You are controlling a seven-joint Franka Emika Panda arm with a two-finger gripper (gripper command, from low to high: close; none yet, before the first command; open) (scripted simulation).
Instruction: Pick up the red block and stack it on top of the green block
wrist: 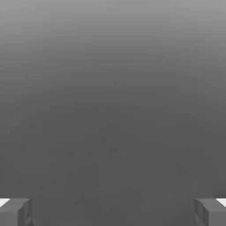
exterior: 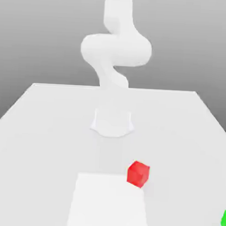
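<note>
Gripper [wrist: 113, 212] wide open, nothing between the fingers [wrist: 17, 212], no block in the hand view. Red block [exterior: 138, 174] on the white table [exterior: 48, 130], in front of the arm base [exterior: 112, 122], slightly toward the exterior view's right. Green block [exterior: 224, 222] well apart from red, further right and nearer the camera, cut by the frame edge. Likely light, rigid, matte, not slippery. Best taken across two opposite flat side faces, centred, fingers square to faces since red sits turned on the table.
</note>
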